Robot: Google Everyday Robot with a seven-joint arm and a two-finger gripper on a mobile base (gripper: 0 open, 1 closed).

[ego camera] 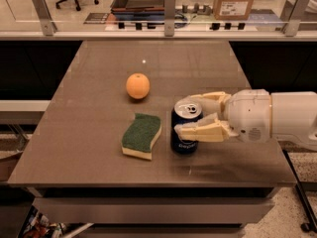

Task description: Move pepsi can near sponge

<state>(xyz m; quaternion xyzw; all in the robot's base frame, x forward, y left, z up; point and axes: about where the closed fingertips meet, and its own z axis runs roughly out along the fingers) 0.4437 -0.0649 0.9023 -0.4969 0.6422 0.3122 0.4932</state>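
Note:
The pepsi can (184,140) is dark blue with a silver top and stands upright on the brown table (99,83), just right of the sponge. The sponge (142,135) lies flat, green top up, pale yellow base showing at its front edge. A narrow gap separates can and sponge. My gripper (194,116) reaches in from the right and is shut on the can, one cream finger (200,130) across its front and the other behind its top.
A round orange fruit (137,86) sits behind the sponge, toward the table's middle. The table's front edge is close below the can. A railing with metal posts (170,6) runs behind the table, with a cardboard box (237,0) beyond.

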